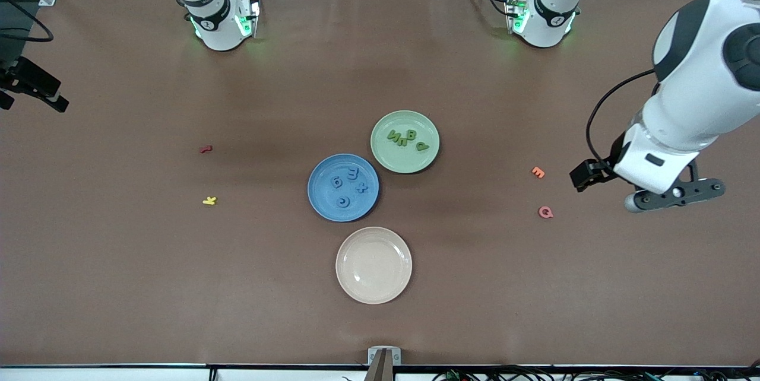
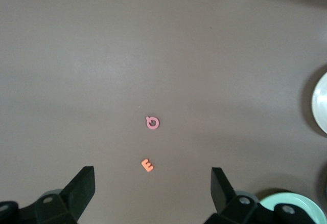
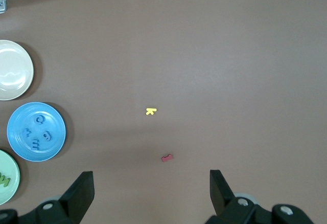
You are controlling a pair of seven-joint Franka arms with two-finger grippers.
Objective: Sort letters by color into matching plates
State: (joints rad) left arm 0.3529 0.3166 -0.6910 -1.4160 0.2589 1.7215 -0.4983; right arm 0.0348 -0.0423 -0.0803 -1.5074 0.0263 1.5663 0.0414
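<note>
Blue letters (image 1: 350, 185) lie in the blue plate (image 1: 323, 203) at mid-table. Green letters (image 1: 408, 139) lie in the pale green plate (image 1: 386, 158), which sits just apart from the blue one and is farther from the front camera. My left gripper (image 1: 675, 194) hangs open and empty high over the left arm's end of the table, its fingers (image 2: 82, 185) framing the orange E on the table. My right gripper (image 3: 152, 185) is open and empty high over the right arm's end, and shows only partly at the front view's edge (image 1: 32, 87). The right wrist view shows the blue plate (image 3: 18, 150) and the green plate's rim (image 3: 13, 175).
An empty cream plate (image 1: 373, 295) sits nearest the front camera. An orange E (image 1: 538, 172) and a pink Q (image 1: 545, 212) lie toward the left arm's end. A red letter (image 1: 206, 149) and a yellow K (image 1: 209, 200) lie toward the right arm's end.
</note>
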